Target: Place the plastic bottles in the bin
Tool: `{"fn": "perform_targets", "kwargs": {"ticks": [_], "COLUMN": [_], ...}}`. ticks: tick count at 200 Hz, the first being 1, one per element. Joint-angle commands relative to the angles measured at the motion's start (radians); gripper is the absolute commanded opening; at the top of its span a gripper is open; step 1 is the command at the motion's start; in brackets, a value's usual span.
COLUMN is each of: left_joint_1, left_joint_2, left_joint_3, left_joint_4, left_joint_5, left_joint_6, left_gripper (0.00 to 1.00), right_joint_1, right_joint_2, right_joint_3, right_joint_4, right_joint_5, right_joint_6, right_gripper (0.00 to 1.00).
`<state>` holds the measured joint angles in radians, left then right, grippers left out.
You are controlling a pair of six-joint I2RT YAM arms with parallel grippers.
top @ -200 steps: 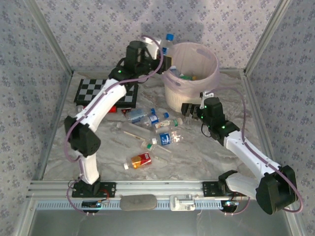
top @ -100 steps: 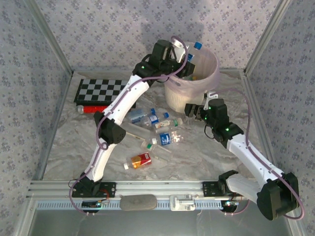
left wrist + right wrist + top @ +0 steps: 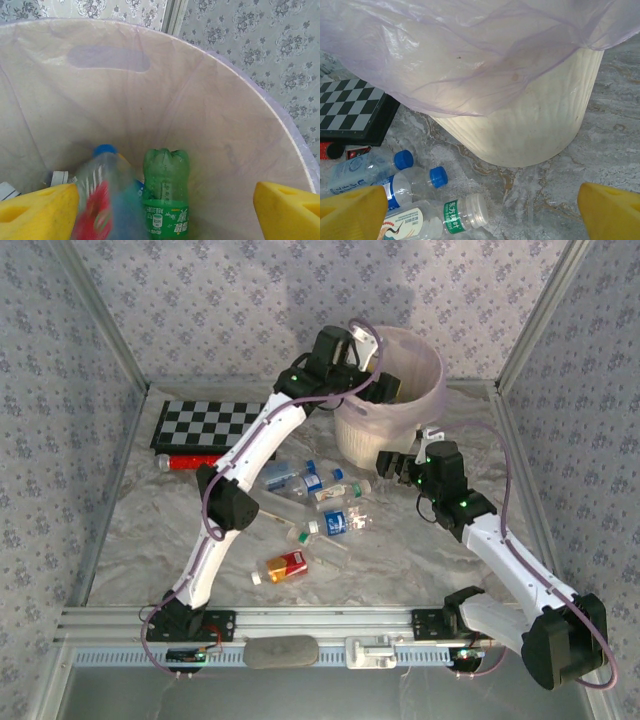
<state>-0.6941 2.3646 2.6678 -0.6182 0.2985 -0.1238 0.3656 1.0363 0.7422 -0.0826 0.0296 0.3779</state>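
My left gripper [image 3: 384, 390] hangs over the cream-white bin [image 3: 398, 436], its yellow fingers [image 3: 35, 211] spread open. Between them, inside the pink-lined bin [image 3: 215, 125], a clear blue-capped bottle with a red label [image 3: 97, 200] shows blurred and loose from both fingers. A green bottle [image 3: 166, 192] lies beside it. Several plastic bottles [image 3: 300, 480] lie on the table left of the bin, with an orange-red one [image 3: 285, 565] nearer the front. My right gripper [image 3: 386, 465] is open, well above the table in front of the bin. A white-capped clear bottle [image 3: 445, 217] lies just left of its gap.
The chessboard [image 3: 215, 425] lies at the back left, with a red stick [image 3: 185, 462] along its near edge. Two blue-capped bottles [image 3: 395, 175] lie between the board [image 3: 350, 110] and the bin. The pink bag [image 3: 470, 55] drapes over the bin's rim. Patterned walls enclose the table.
My left arm swung right from beside the bin to over it with the blue-capped bottle, then opened; the bottle now drops inside the bin. The right arm barely moved.
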Motion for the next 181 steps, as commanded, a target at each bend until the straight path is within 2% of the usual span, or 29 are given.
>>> {"fn": "perform_targets", "kwargs": {"ticks": [1, 30, 50, 80, 117, 144, 181], "left_joint_1": [-0.002, -0.002, -0.002, -0.002, 0.015, 0.061, 0.186], "left_joint_2": [-0.045, -0.109, -0.191, -0.393, -0.635, -0.750, -0.903], "left_joint_3": [0.037, 0.012, -0.092, -0.433, -0.895, -1.126, -1.439], "left_joint_4": [-0.001, -0.016, 0.027, 0.230, 0.511, 0.587, 0.660], "left_joint_5": [-0.013, -0.016, -0.023, -0.066, -0.212, -0.299, -0.373], "left_joint_6": [-0.002, -0.011, -0.014, -0.006, -0.007, -0.075, -0.240], "left_gripper": [0.93, 1.00, 1.00, 1.00, 1.00, 1.00, 1.00], "right_joint_1": [-0.003, 0.013, 0.037, 0.093, 0.151, 0.189, 0.259], "right_joint_2": [-0.010, 0.009, 0.033, 0.080, 0.137, 0.205, 0.344], "right_joint_3": [0.000, -0.001, 0.003, 0.033, 0.072, 0.120, 0.232], "right_joint_4": [-0.010, 0.005, 0.024, 0.013, -0.017, -0.035, -0.095], "right_joint_5": [-0.022, -0.044, -0.081, -0.088, -0.080, -0.086, -0.118], "right_joint_6": [0.016, 0.027, 0.021, -0.020, -0.061, -0.086, -0.151], "right_gripper": [0.99, 0.99, 0.99, 0.99, 0.99, 0.99, 0.99]}}
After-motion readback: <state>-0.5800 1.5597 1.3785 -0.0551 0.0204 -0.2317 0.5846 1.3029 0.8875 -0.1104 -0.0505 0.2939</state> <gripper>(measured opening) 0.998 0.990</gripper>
